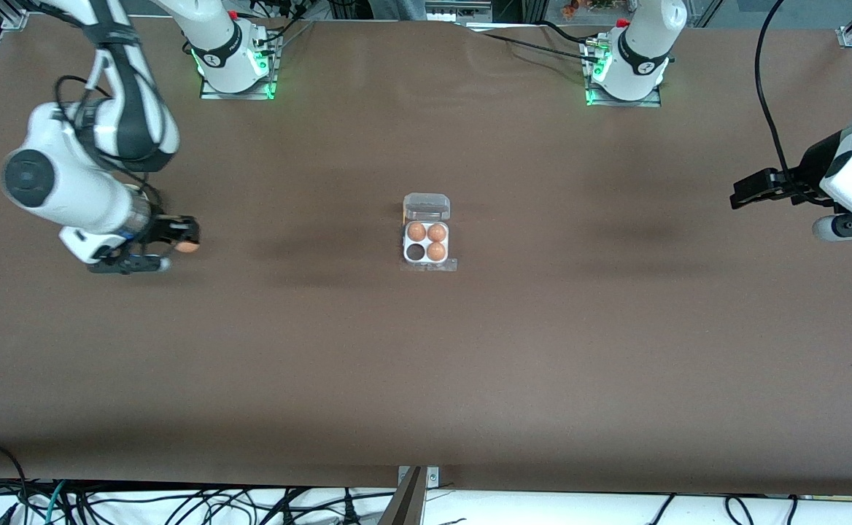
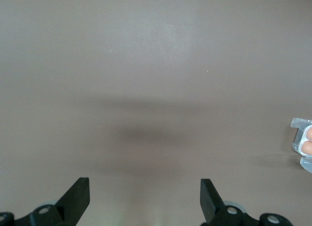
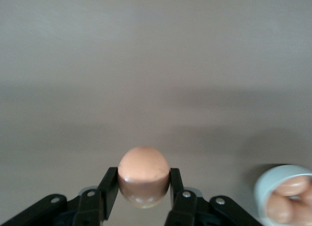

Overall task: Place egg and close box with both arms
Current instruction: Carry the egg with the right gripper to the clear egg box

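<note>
My right gripper (image 1: 178, 244) is up over the table toward the right arm's end, shut on an orange-brown egg (image 1: 188, 246). In the right wrist view the egg (image 3: 144, 174) sits pinched between the two black fingers (image 3: 109, 184). The box (image 1: 426, 244) stands at the table's middle with its clear lid (image 1: 427, 206) open. It holds three eggs (image 1: 437, 232) and one empty cell (image 1: 416, 252). My left gripper (image 1: 743, 195) waits open and empty over the left arm's end of the table. Its fingers (image 2: 78, 199) stand wide apart, and the box's edge (image 2: 303, 143) shows at the frame's side.
A round white bowl (image 3: 285, 194) with eggs in it shows only in the right wrist view, close beside the right gripper. The brown table (image 1: 426, 364) spreads wide around the box. Cables hang along the table's near edge (image 1: 178, 503).
</note>
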### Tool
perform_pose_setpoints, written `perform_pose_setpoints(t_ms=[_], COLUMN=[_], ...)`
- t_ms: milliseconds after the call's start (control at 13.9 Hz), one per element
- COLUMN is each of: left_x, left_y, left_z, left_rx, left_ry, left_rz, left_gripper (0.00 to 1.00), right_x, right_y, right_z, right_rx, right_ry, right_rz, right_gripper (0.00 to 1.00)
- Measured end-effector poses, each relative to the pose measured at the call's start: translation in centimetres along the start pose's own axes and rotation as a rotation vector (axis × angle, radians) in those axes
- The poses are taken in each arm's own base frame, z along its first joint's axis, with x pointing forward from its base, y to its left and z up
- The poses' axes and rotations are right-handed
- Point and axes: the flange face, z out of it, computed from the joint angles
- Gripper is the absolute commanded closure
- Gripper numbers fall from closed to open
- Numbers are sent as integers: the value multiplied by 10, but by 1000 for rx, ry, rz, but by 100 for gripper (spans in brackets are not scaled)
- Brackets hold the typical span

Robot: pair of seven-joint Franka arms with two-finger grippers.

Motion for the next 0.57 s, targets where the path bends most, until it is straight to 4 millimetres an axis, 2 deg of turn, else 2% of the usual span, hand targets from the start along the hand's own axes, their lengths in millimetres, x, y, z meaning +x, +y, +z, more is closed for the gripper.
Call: perform_pose_setpoints(t_ms=[215,574], left_x=[0,0], left_y=[0,0], left_z=[0,0], left_rx=[0,0], left_ry=[0,0], left_rz=[0,0], left_gripper=[0,0], right_x=[-1,-11], right_y=[-95,-242], right_z=[8,27], right_rx=[-24,-45], right_ry=[11,57], right_rz=[71,164], right_gripper=[69,69])
